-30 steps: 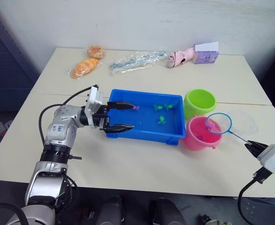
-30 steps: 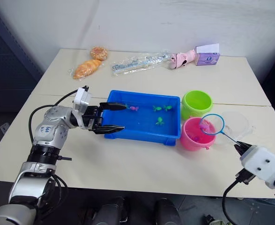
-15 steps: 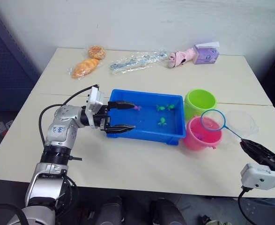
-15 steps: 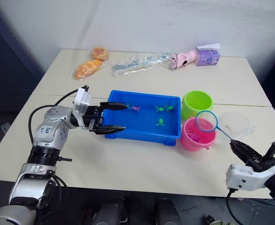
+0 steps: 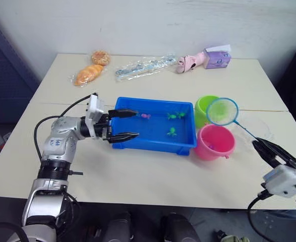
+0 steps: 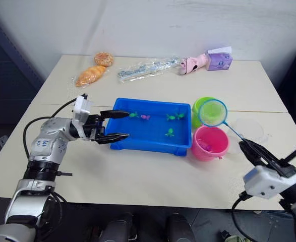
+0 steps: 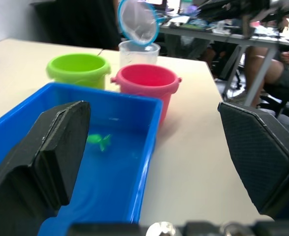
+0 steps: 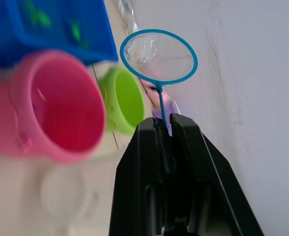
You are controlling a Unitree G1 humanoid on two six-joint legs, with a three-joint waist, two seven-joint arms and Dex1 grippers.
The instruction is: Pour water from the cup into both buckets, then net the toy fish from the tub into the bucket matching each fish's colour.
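Netting is the step in hand: the right gripper [image 6: 252, 153] is clamping its two fingers tight on the thin blue handle of the net [image 5: 222, 111], whose blue hoop is hanging in the air above the green bucket [image 5: 204, 109] and just behind the pink bucket [image 5: 215, 141], both standing beside the tub [image 5: 153, 145] at its right end. Fish [image 5: 171, 132] are floating in the tub's water, green ones toward the bucket end and a pink one [image 5: 145, 116] nearer the middle. The cup [image 7: 138, 52] is sitting beyond the pink bucket, away from the tub. The left gripper [image 5: 130, 124] is hanging in the air above the tub's left end, jaws spread wide and gripping nothing. To do this well, I judge the hoop should be swinging over the tub, dipping rim-first under one fish, lifting level, and keeping the handle pinch firm so it is not twisting.
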